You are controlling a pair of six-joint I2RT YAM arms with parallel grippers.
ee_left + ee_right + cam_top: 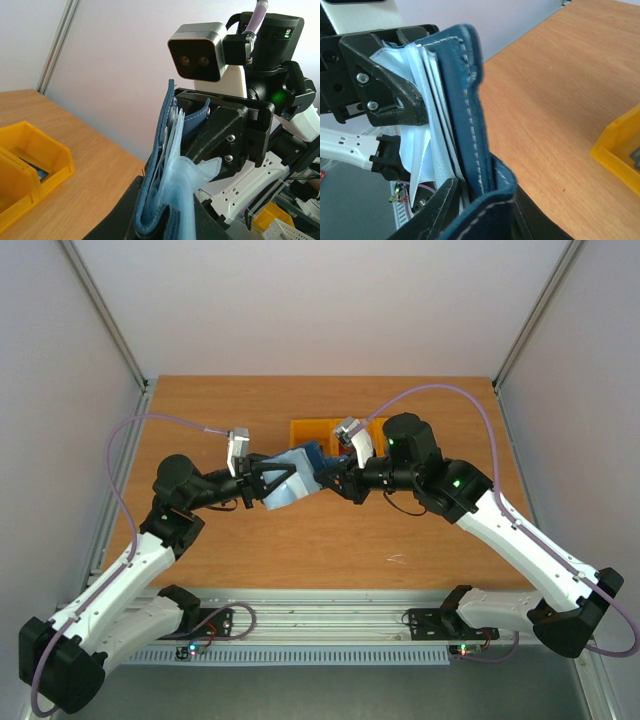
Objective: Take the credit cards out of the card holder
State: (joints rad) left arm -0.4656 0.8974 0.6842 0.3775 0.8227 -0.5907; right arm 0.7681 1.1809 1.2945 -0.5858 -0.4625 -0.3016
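This looked like a robot lab. Two robot arms were bolted to a metal rail at the near edge of a wooden worktop. Plain white walls held by metal posts closed it in on three sides. Purple cables ran to the arms. Orange plastic bins sat near the far edge.

You have bright, even light from overhead, only soft, faint shadows on the table, your top view sharp with slight bending at its edges, both wrist views softening where the card holder sits closest, the wall behind washed pale.
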